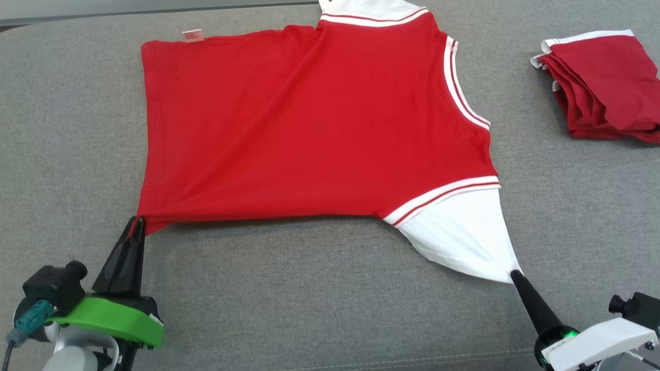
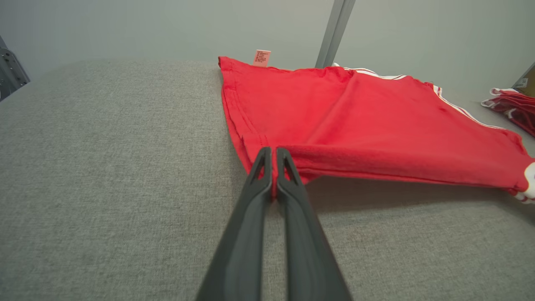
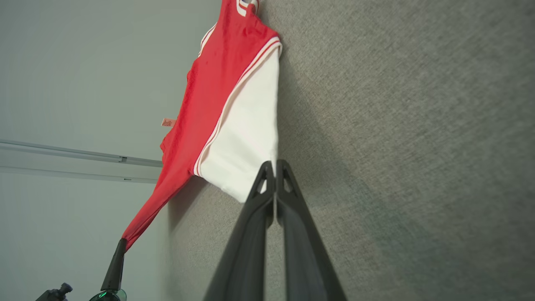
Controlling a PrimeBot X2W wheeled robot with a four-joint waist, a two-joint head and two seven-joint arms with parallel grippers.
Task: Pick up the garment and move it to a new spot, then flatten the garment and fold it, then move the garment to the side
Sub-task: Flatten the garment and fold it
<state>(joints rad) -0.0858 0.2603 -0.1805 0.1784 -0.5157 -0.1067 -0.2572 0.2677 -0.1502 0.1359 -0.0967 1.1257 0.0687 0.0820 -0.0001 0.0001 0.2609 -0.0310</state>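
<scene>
The garment [image 1: 309, 129] is a red shirt with white sleeves and striped trim, spread across the grey cushion with its near edge lifted off the surface. My left gripper [image 1: 136, 222] is shut on the red hem corner at the lower left, which also appears as the garment [image 2: 376, 121] pinched by the gripper [image 2: 273, 152] in the left wrist view. My right gripper [image 1: 514, 274] is shut on the tip of the white sleeve [image 1: 464, 232] at the lower right. In the right wrist view the gripper [image 3: 274, 164] clamps the sleeve [image 3: 246, 138], and the cloth hangs taut between both grips.
A folded pile of red and white garments [image 1: 603, 85] lies at the far right of the grey cushion [image 1: 330, 299]. A pale tag [image 1: 193, 35] sticks out at the shirt's far hem. Bare cushion stretches along the near side and the left.
</scene>
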